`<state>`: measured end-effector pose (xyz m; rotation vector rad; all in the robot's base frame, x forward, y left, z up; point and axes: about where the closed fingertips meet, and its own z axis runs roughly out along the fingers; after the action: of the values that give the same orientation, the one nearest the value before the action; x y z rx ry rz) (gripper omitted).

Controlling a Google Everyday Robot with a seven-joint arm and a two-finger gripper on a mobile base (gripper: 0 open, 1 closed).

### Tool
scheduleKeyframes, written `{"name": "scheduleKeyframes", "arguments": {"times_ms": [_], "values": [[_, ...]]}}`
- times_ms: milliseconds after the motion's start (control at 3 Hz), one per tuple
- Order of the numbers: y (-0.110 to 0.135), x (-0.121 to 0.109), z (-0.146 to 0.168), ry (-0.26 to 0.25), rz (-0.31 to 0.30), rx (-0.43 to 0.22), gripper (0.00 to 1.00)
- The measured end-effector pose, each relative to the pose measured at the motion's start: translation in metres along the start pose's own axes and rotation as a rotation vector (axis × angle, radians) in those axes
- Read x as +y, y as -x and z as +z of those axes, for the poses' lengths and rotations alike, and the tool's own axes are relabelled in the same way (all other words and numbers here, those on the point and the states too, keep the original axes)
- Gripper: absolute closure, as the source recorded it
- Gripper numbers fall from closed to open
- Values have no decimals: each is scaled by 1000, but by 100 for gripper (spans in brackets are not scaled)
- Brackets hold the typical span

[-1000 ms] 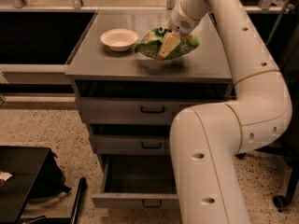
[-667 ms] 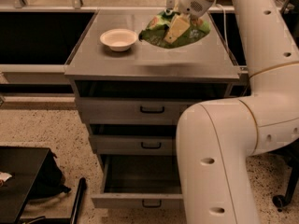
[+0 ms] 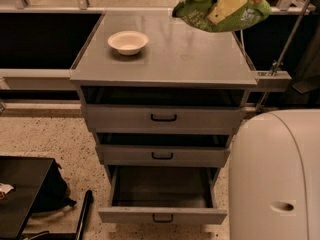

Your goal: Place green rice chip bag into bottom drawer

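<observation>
Over cabinet top, rear right: holds green rice chip bag clamped in gripper; white bowl well apart, left; bottom drawer open.

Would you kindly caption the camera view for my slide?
Gripper at top right holds green chip bag above cabinet; bottom drawer open.

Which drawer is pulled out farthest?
The bottom drawer, dark interior exposed; top drawer and middle drawer barely protrude. The end effector holds the green rice chip bag above the cabinet.
</observation>
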<state>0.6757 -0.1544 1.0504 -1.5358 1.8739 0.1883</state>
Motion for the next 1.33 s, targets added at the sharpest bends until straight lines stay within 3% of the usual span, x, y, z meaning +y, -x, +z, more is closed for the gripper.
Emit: {"name": "scheduleKeyframes", "arguments": {"times_ms": [333,1000,1333], "values": [[4,-6,4,-19,1,-15,100],[7,10,-7,24,8,-9,100],[19,33,-68,0,44,-40,100]]}}
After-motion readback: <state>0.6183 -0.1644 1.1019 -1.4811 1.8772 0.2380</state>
